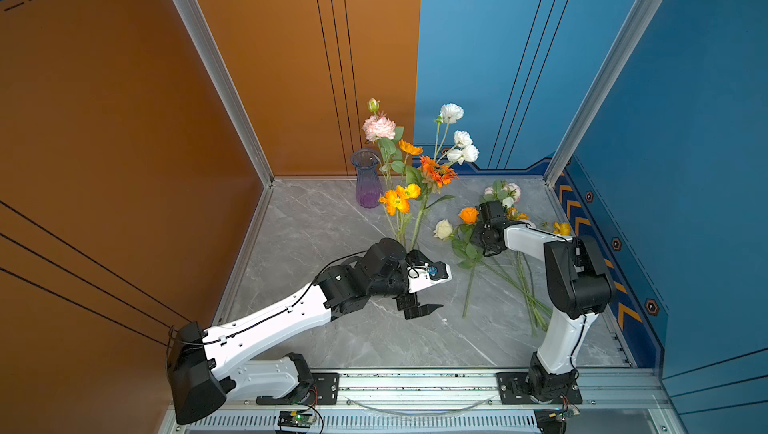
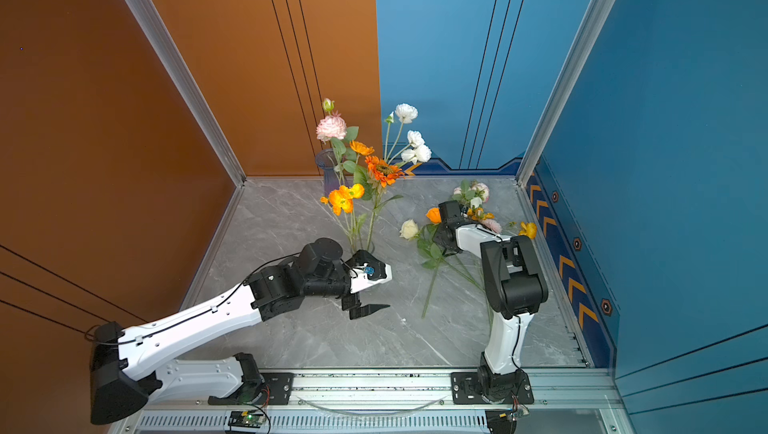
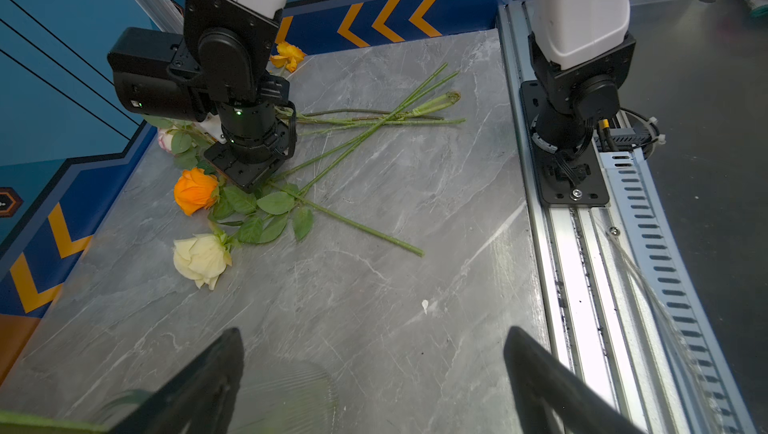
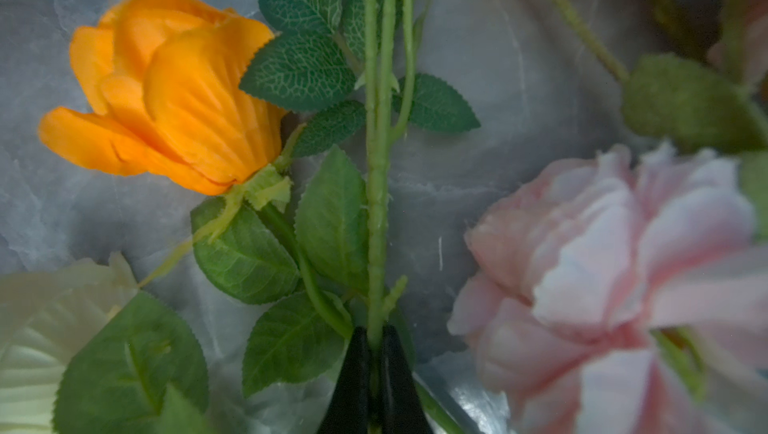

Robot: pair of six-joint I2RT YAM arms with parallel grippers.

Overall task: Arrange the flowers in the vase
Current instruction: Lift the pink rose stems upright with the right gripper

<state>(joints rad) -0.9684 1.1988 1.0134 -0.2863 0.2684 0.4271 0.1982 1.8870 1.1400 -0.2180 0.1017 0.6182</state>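
On the grey marble surface (image 1: 332,224), toward 3 o'clock in both top views, the loose flowers (image 3: 374,120) lie in a fan, with blooms at 12 to 1 o'clock and cut ends trailing toward 6 o'clock. The right gripper (image 4: 376,333) sits among them, its jaws pressed together on a light green leafy stem (image 4: 377,203) beside the orange rose (image 4: 166,91). In the right wrist view that stem's long axis runs straight out from between the jaws, along the surface. I judge the coming lift must swing it upright, cut end down.

The tall purple glass vase (image 1: 366,180) stands at about 10 o'clock from those jaws, by the back wall, and no stem enters its mouth. Between the 2, an upright bunch (image 1: 436,172) rises at 12 o'clock of the left wrist, right in the path. The left gripper (image 3: 374,332) hovers with jaws spread wide and bare surface between them. Both arms are about equally near the vase, but only the right has a flower.

Count: 2 arms, 2 vases.
- **Upright:** 1 pink ruffled bloom (image 1: 379,128), 3 white blooms (image 1: 451,113) and 4 orange or orange-yellow blooms (image 1: 392,201).
- **Lying:** 1 orange rose, 1 cream rose (image 1: 443,229), 1 yellow-orange bloom (image 1: 562,228) and probably 2 pink ones (image 1: 514,191), though the right arm covers part of that pile.
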